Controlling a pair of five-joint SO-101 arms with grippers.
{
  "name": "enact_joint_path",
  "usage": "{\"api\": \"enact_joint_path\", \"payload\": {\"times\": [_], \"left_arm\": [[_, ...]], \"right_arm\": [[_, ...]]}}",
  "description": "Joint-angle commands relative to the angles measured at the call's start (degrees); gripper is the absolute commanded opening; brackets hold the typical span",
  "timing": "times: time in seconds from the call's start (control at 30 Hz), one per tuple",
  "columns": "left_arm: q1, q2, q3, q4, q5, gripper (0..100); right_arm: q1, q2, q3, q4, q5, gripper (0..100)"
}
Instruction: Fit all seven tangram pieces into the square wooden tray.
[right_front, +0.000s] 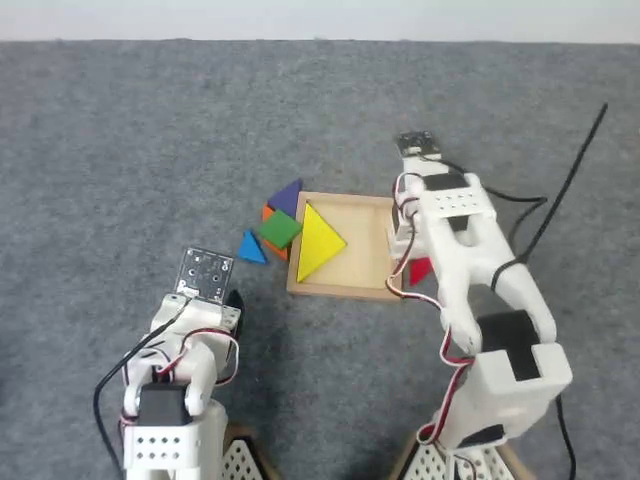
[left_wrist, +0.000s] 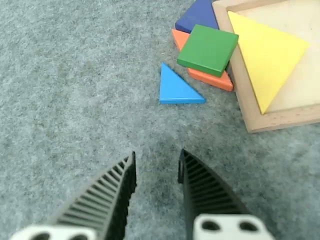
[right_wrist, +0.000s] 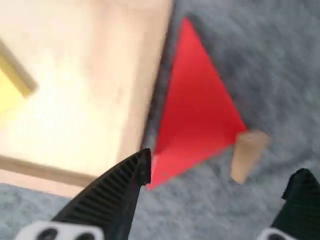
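Note:
The square wooden tray (right_front: 370, 285) lies mid-table with a yellow triangle (right_front: 318, 240) flat inside it. Just outside its left side lie a green square (right_front: 279, 229) on top of an orange piece (right_front: 268, 213), a dark blue triangle (right_front: 287, 196) and a small blue triangle (right_front: 251, 247). A red triangle (right_wrist: 195, 120) lies on the carpet against the tray's right rim (right_wrist: 145, 95). My right gripper (right_wrist: 222, 175) is open low over it, one fingertip (right_wrist: 141, 167) at its edge. My left gripper (left_wrist: 157, 160) is open over bare carpet, short of the small blue triangle (left_wrist: 176, 87).
A small tan block (right_wrist: 247, 150) sits by the red triangle's corner. Grey carpet covers the table. The right arm (right_front: 460, 230) hangs over the tray's right edge, with a black cable behind it. The left arm (right_front: 190, 330) stands at the front left.

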Motion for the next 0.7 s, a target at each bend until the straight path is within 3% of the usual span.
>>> {"api": "enact_joint_path", "payload": {"times": [0.0,0.27,0.67], "left_arm": [[-0.4,-1.0,-0.7,0.2,0.5,14],[-0.4,-1.0,-0.7,0.2,0.5,14],[-0.4,-1.0,-0.7,0.2,0.5,14]], "right_arm": [[-1.3,-0.6,-1.2,-2.2,-1.1,42.0],[-0.7,10.0,-7.2,-2.4,-1.2,42.0],[10.9,14.8,-11.3,3.1,-2.7,41.7]]}}
